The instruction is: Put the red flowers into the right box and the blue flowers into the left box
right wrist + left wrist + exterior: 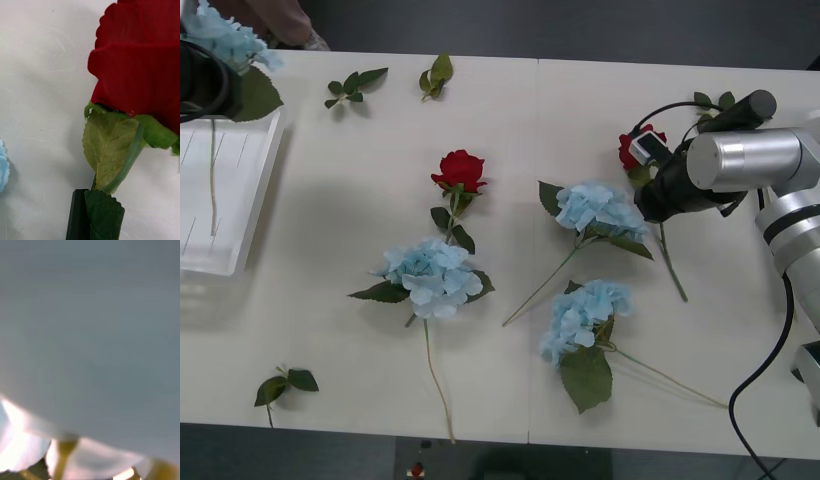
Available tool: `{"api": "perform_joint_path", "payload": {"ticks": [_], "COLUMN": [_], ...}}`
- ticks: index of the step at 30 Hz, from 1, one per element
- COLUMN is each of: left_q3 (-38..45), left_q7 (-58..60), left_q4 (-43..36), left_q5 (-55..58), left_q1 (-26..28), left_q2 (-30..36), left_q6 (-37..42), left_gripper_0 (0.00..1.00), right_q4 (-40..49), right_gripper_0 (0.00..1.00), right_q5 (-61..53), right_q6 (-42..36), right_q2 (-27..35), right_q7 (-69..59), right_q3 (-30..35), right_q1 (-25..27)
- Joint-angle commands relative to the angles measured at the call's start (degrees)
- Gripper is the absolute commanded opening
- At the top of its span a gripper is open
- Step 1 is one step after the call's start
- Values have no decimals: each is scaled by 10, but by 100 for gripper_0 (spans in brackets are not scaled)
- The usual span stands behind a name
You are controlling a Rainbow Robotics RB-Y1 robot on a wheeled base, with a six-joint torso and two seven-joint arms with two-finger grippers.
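Fingers (80, 215) of the right arm grip a red rose's (138, 63) stem, bloom pointing away.

White table (330, 200) — flowers (430, 277); sprigs (352, 85); tray (220, 200)

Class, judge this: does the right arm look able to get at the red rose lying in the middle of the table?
Probably not yet: the right gripper is occupied at another rose near the table's right side; the middle rose itself lies uncovered.

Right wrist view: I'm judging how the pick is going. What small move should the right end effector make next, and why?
Probably lift slightly: the right end effector seems shut on the thin green stem of the deep-red artificial rose, a black finger tight against it below the bloom.
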State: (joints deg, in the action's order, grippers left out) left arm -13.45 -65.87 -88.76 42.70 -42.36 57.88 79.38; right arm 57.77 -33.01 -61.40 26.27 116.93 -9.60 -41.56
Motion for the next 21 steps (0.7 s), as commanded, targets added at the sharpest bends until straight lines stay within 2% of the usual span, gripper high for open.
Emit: {"api": "perform_joint_path", "payload": {"ticks": [1,5,13,19,21], "left_q3": [19,26,26,26,26], "left_q7": [-51,-90,-160,-166,-169], "left_q4": [51,111,245,291,317], "left_q5": [18,20,11,-6,-16], "left_q1": [-26,-25,-26,-26,-26], "left_q2": [49,59,60,60,59], "left_q6": [-3,-34,-161,-200,-216], "left_gripper_0": [0,0,0,0,1], "right_q4": [30,69,167,197,203], "right_gripper_0": [0,0,0,0,0], "right_q5": [-6,-8,-7,-19,-34], "right_q6": [-7,-58,-195,-253,-284], "right_q2": [18,35,50,70,89], "right_q7": [-16,-15,-10,-8,-5], "right_q3": [20,49,150,196,230], "right_q1": [-12,-12,-12,-12,-12]}}
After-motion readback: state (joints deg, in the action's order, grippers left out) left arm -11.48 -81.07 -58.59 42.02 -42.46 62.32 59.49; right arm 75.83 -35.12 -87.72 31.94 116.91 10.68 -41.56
